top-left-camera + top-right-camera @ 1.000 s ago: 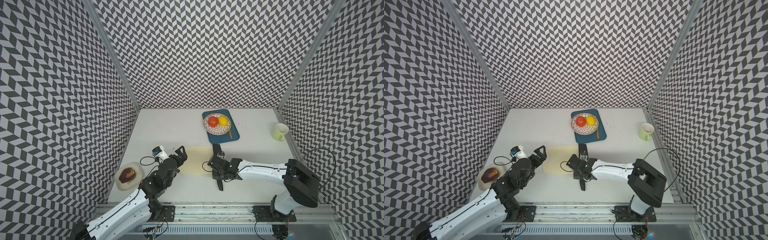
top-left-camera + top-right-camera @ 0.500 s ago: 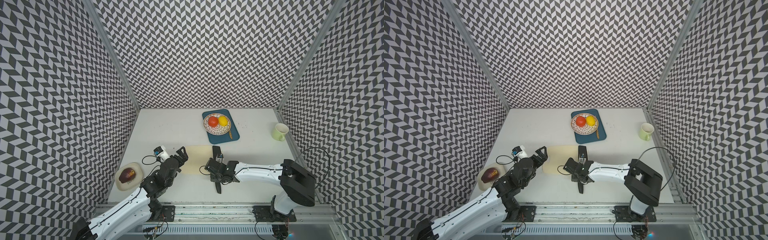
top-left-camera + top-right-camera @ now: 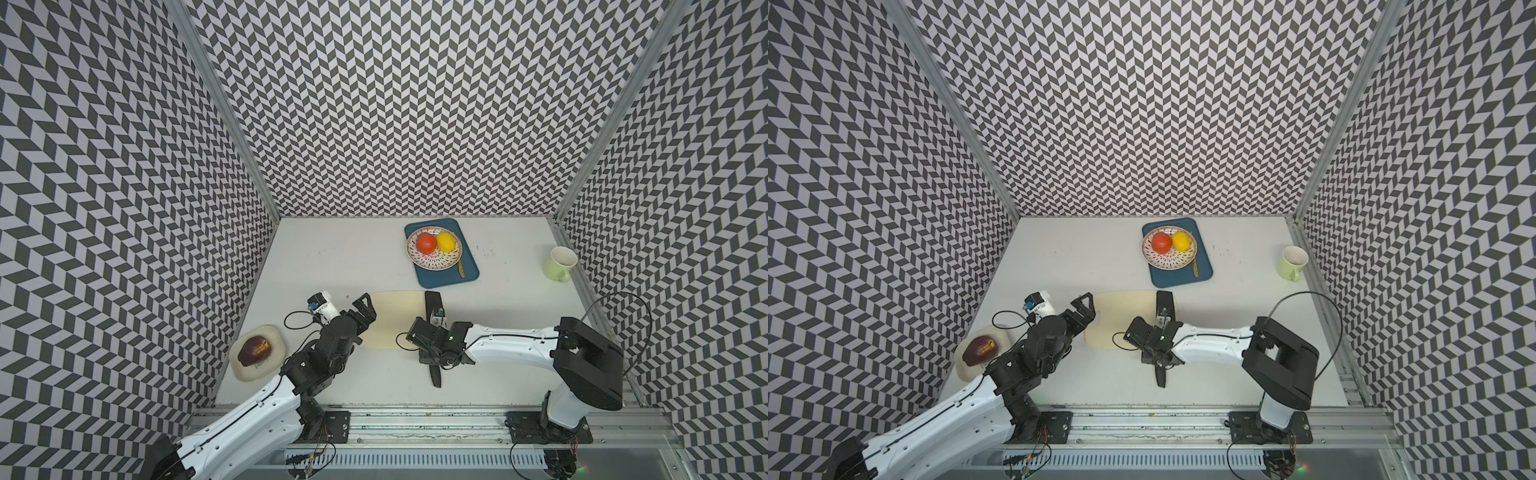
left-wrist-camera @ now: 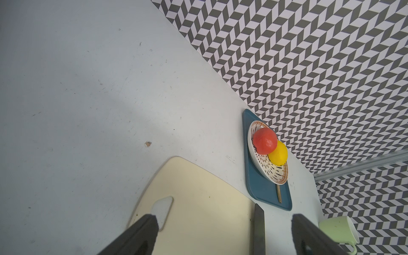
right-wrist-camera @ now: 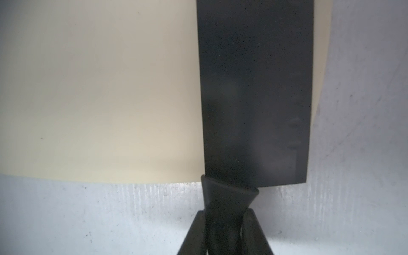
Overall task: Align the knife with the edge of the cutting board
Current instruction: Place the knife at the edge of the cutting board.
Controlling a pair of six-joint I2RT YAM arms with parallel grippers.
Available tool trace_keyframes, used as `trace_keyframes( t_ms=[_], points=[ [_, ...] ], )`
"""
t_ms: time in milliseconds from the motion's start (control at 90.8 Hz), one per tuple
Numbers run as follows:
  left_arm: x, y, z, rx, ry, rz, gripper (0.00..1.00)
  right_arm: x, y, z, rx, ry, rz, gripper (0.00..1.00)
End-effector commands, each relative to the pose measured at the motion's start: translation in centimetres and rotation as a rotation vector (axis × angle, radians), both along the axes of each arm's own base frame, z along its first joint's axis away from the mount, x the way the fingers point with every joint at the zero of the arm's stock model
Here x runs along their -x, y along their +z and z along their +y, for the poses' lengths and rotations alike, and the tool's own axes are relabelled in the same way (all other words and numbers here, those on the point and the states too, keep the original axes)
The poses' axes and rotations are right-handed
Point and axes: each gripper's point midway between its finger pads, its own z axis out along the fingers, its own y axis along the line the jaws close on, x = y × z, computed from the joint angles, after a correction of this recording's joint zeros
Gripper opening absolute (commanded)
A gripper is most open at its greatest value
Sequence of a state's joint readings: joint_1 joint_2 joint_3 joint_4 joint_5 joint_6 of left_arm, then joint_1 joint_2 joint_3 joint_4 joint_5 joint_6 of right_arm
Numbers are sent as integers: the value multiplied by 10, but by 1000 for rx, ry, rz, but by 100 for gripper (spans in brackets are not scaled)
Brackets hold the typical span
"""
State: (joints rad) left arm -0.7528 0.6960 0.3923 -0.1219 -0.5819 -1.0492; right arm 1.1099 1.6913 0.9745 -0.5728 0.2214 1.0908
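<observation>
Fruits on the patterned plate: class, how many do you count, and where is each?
2. The red fruit sits on the plate toward the left arm's side; the yellow fruit lies beside it on the other side. Nothing seems hidden behind them.

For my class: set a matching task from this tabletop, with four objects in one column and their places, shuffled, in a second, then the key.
Things
1. black cleaver-style knife
2. round red fruit
3. pale green mug
4. dark reddish-brown rounded item

Places
A. alone near the table's edge on the right arm's side
B. on the cream dish on the left arm's side
C. handle clamped in the right claw, blade over the pale cream cutting board
D. in the patterned bowl on the dark blue tray

Pairs: 1-C, 2-D, 3-A, 4-B
</observation>
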Motion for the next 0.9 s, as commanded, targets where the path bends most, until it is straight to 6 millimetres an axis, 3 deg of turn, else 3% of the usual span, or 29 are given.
trace_keyframes(
  t_ms=[0,77,99,264,441,672,815,892],
  points=[
    [0,4,-1,-5,-5,-9,100,-6,2,13,-33,-6,-20,23],
    [0,4,-1,-5,-4,-10,100,-4,0,13,-31,-5,-14,27],
    [0,4,-1,-3,-5,-10,100,-4,1,13,-32,-5,-14,32],
    [0,3,-2,-5,-7,-9,100,-4,3,13,-47,-9,-18,47],
    [0,4,-1,-8,-7,-11,100,-5,11,14,-69,-10,-29,49],
    [0,4,-1,-12,-5,-14,100,-13,48,12,-114,-2,-103,59],
    [-1,7,0,-18,-5,-22,100,-20,74,3,-149,11,-179,73],
    [-1,7,0,-25,-4,-26,100,-25,85,1,-205,31,-213,75]
  ],
)
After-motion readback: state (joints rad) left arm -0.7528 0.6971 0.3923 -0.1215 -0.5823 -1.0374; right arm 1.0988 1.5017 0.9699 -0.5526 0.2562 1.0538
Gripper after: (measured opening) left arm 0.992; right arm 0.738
